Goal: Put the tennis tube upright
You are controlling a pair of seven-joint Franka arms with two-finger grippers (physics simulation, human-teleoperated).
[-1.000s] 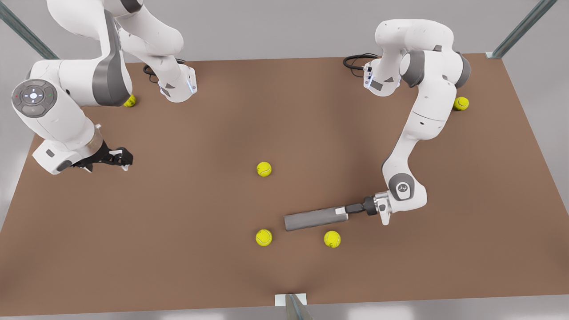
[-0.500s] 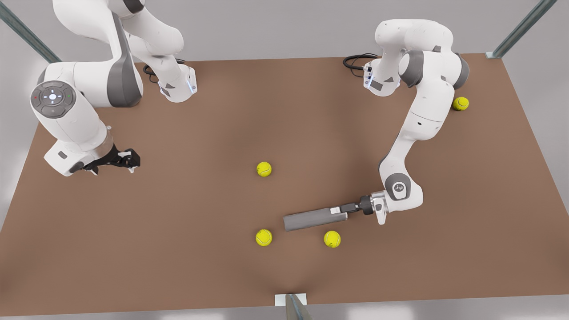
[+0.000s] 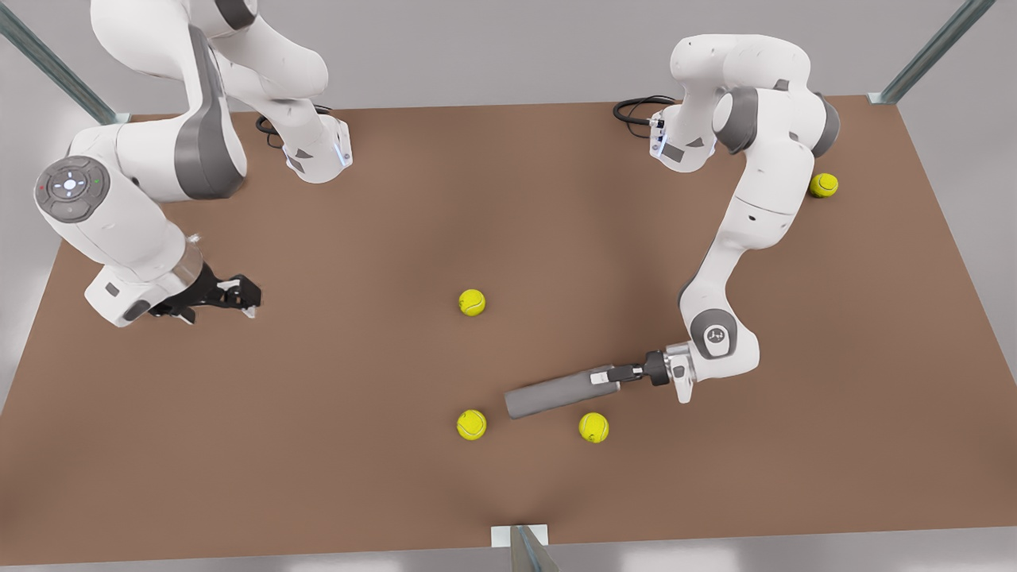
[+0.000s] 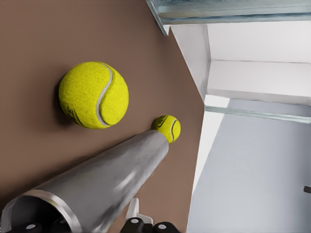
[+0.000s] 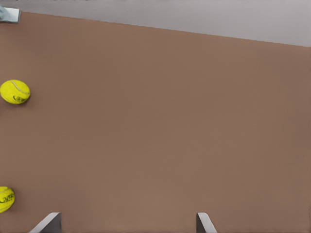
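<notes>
1. Left gripper (image 3: 610, 376) clamps the tennis tube (image 3: 556, 392) by its hollow-end rim; tube extends away from it, nearly flat.
2. Right gripper (image 3: 238, 294) spread, empty, waiting well apart.
3. Advice: pivot slowly, closed end down between the tennis balls (image 3: 593, 427).

Bright, even, diffuse light; faint soft shadows; no glare

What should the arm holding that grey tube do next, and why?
Probably lift and swing the held end up. The left gripper grips the tennis tube at its hollow end, and the tube is far from upright. The right gripper waits open.
</notes>
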